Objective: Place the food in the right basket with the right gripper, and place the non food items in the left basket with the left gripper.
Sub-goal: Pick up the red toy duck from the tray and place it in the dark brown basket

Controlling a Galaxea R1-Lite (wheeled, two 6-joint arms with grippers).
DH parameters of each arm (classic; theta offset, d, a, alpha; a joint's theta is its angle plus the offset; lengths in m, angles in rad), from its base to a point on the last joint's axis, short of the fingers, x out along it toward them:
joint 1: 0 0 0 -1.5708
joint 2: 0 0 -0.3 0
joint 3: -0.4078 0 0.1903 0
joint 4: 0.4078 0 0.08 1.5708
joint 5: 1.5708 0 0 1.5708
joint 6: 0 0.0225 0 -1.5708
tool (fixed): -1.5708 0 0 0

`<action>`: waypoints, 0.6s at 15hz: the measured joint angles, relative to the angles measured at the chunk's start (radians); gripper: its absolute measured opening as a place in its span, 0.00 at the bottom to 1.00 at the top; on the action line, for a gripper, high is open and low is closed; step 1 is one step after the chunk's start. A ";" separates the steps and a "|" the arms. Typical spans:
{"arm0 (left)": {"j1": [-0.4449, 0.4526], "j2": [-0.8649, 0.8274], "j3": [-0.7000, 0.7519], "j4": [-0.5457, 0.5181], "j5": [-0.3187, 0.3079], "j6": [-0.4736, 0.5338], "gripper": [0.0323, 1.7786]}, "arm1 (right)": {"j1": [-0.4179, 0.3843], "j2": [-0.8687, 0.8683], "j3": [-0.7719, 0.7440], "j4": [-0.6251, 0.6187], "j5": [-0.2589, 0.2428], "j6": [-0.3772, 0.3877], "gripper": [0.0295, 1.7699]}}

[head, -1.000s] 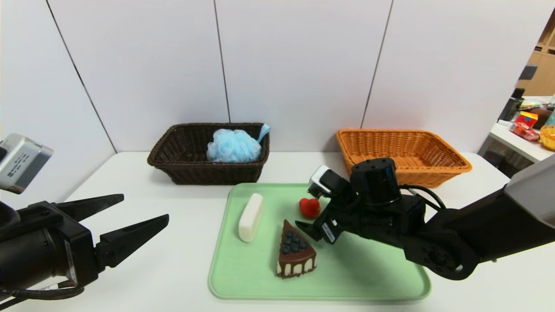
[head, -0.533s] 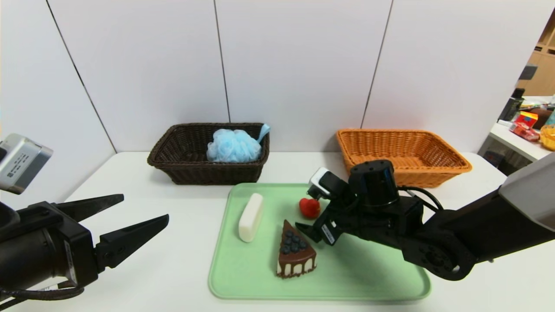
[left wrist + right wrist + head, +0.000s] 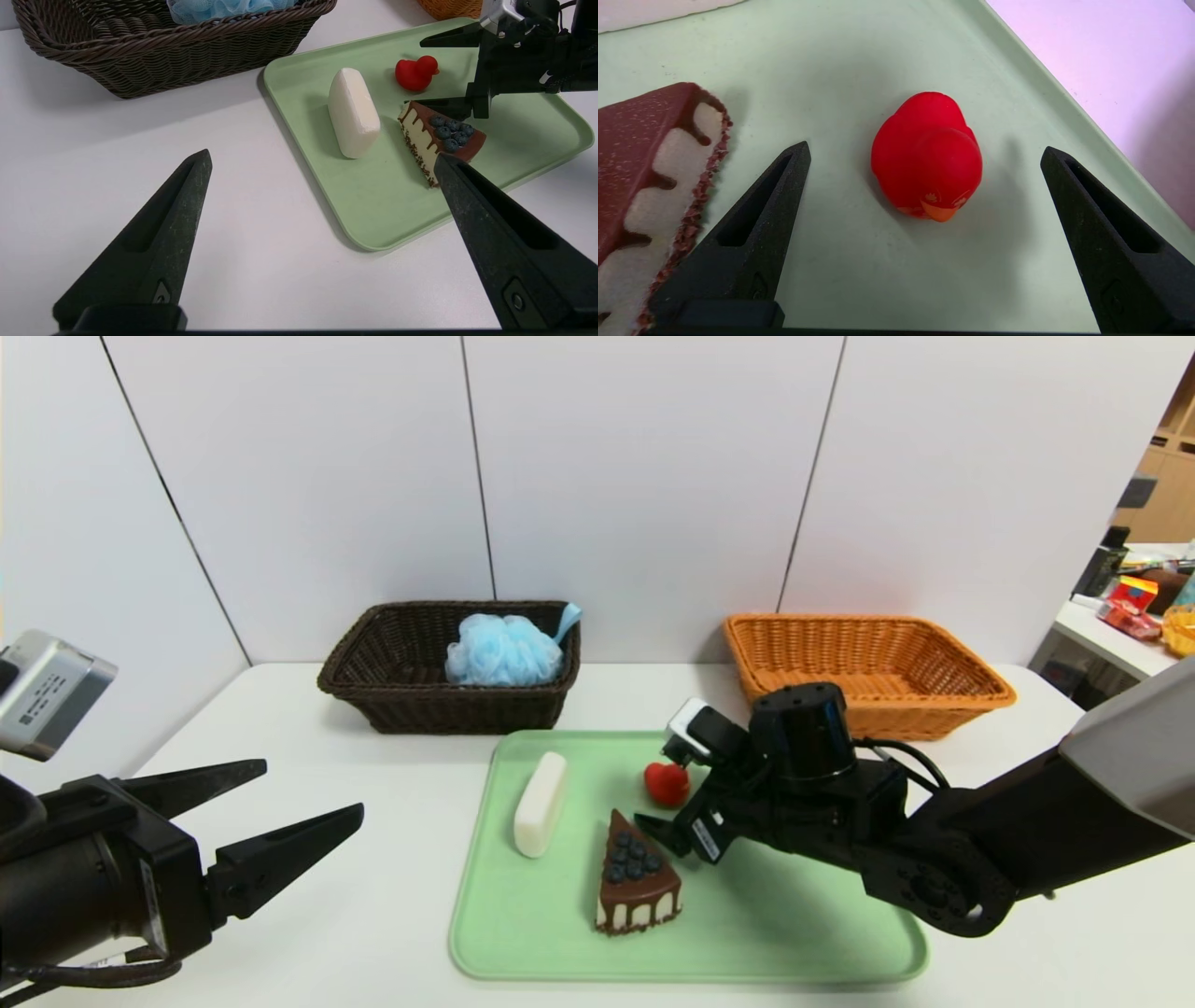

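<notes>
Bench [image 3: 373,915]: white, walled behind by pale panels.
Tray [image 3: 747,933]: pale green, centre of bench, in front of both baskets.
Cake slice [image 3: 635,882]: on tray, near its middle; chocolate glaze over white sides, blueberries on top; point aimed away toward the baskets.
Red duck [image 3: 667,783]: on tray, just beyond the cake's point, not touching it; in right wrist view [image 3: 930,158] seen sitting between the spread fingers, beak toward the camera.
Soap bar [image 3: 541,804]: white, lying lengthwise on tray's left part, apart from the cake.
Bath puff [image 3: 504,651]: light blue, inside left basket, at its right end; loop resting against the rim.
Left basket [image 3: 392,681]: dark brown wicker, behind tray's left corner.
Right basket [image 3: 934,663]: orange-tan wicker, behind tray's right side; nothing seen inside.
Right tool [image 3: 665,789]: over the tray, fingers spread wide, straddling the duck without contact; lower finger just beside the cake's point; gripping nothing.
Left tool [image 3: 313,791]: raised over bench's left side, well apart from the tray, fingers spread wide, holding nothing; in left wrist view [image 3: 322,161] aimed toward soap and cake.
Background [image 3: 1144,597]: cluttered side table at far right.
</notes>
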State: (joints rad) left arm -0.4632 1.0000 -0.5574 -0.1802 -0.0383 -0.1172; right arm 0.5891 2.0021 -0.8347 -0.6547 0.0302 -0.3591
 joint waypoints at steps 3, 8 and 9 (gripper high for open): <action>0.000 0.000 0.002 0.000 -0.001 0.000 0.95 | -0.016 0.003 -0.006 0.001 0.002 -0.003 0.96; 0.000 0.002 0.010 0.000 -0.010 0.000 0.95 | -0.032 0.019 -0.037 0.004 0.002 -0.006 0.96; 0.000 0.002 0.011 -0.001 -0.011 0.000 0.95 | -0.032 0.022 -0.042 0.004 0.002 -0.007 0.96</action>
State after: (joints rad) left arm -0.4632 1.0019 -0.5464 -0.1809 -0.0489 -0.1172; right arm 0.5574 2.0243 -0.8768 -0.6509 0.0326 -0.3660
